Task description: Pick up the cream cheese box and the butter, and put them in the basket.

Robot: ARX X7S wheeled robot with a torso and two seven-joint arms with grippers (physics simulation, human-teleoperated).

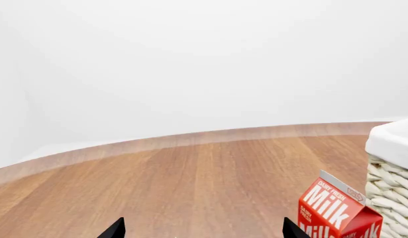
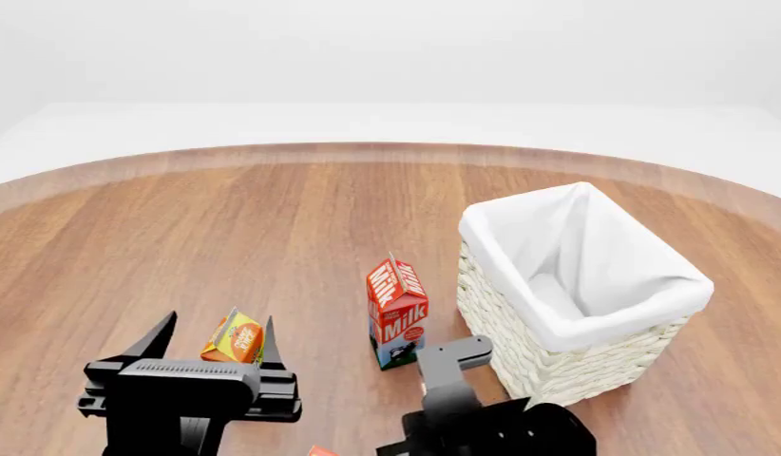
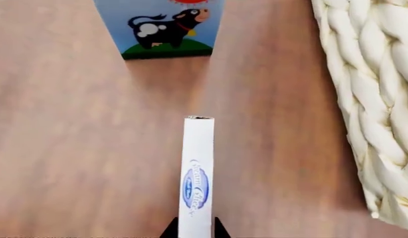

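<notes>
The right pincer is pinching the cream cheese box above the tabletop beside the basket, while the left pincer is hanging spread near the milk carton.

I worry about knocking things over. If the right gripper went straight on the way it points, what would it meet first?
Probably the milk carton, dead ahead of the cream cheese box held in the right gripper; the basket lies off to one side.

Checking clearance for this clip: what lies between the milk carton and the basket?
Nothing: in the head view a bare strip of wooden table separates the milk carton from the basket. The right wrist view shows the held cream cheese box nearer the camera.
</notes>
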